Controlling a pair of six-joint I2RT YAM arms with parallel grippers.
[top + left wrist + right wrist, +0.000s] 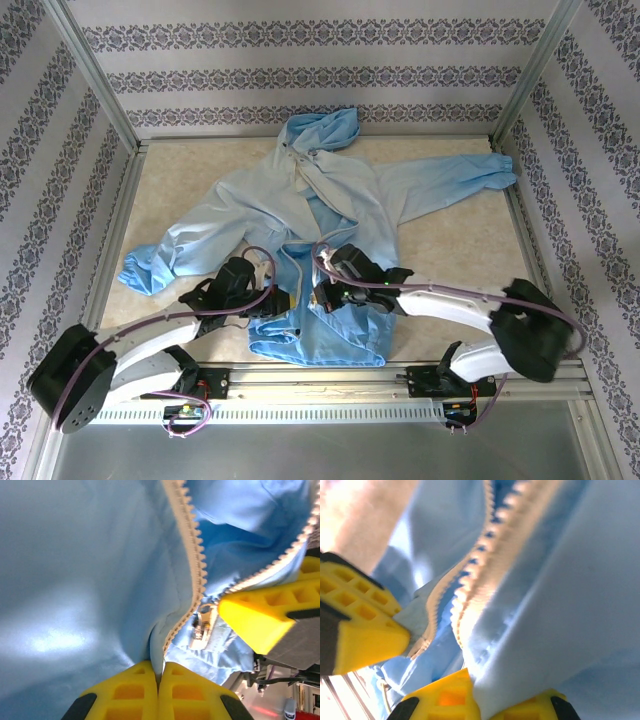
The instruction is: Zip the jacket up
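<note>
The light-blue jacket [330,200] lies spread on the table, hood at the back and hem toward the arms. Both grippers meet at its lower front opening. My left gripper [272,300] is shut on the fabric edge beside the left row of pale zipper teeth [196,545]. The metal slider [202,625] hangs just right of that pinch [160,672]. My right gripper [320,296] is shut on the other front panel [492,690], beside the right row of zipper teeth [485,570]. The two rows stand apart above the slider.
The beige table [450,260] is fenced by metal posts and patterned walls. A sleeve [450,180] reaches the back right, another sleeve [150,270] the left edge. The mounting rail [330,385] runs along the near edge.
</note>
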